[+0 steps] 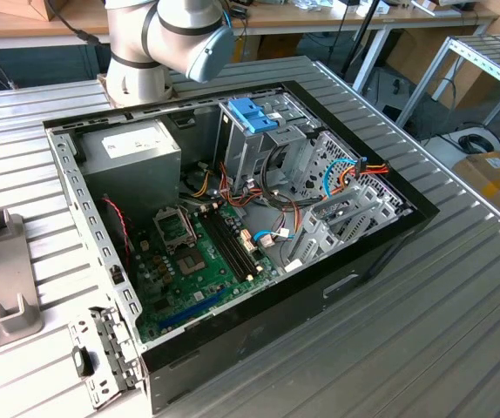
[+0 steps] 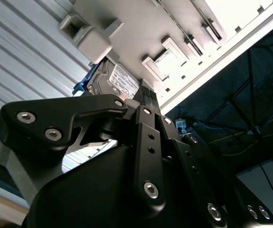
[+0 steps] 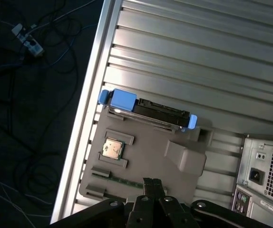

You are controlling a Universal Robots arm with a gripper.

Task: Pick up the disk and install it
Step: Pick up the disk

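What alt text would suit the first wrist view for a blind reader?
A disk with a light blue bracket stands on edge at the rim of a grey holder plate on a ribbed table. The gripper hangs over the plate, apart from the disk.

The disk sits at one end of the grey tray; a chip lies in it.

Exterior view evenly bright; both wrist views: table glare, floor v. dark.

Ribbed metal table, wooden bench, dark floor
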